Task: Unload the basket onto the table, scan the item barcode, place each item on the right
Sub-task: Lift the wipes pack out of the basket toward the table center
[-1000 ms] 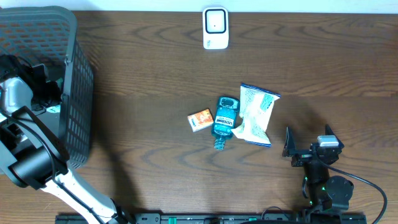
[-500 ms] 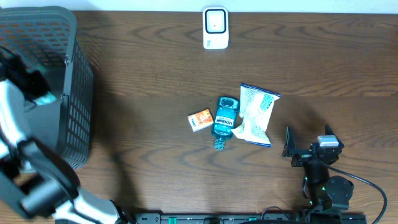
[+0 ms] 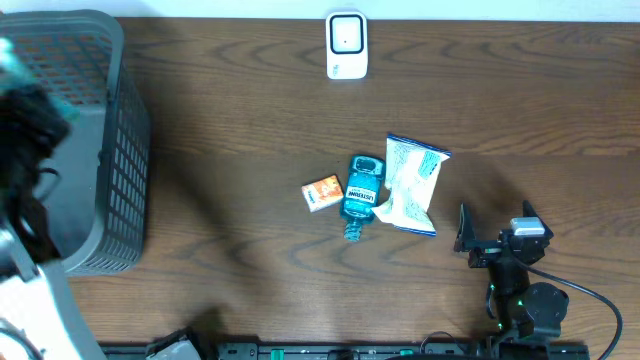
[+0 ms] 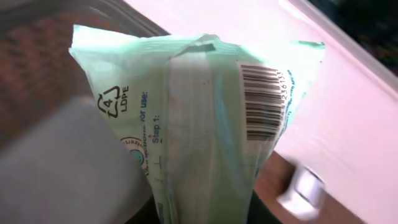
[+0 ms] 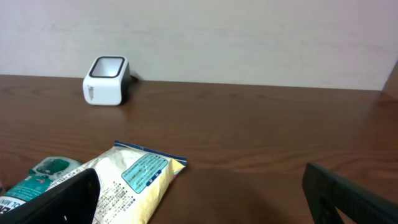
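Left end effector [image 4: 200,213] around crinkly pouch [image 4: 205,124]

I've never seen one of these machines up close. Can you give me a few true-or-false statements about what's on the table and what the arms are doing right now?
1. The barcode on the green packet is turned toward the left wrist camera. True.
2. The white scanner sits inside the basket. False: it stands on the table at the far edge, well apart from the basket.
3. The right gripper is open and holds nothing. True.
4. The blue bottle stands upright. False: it lies on its side between the orange box and the white-and-blue bag.
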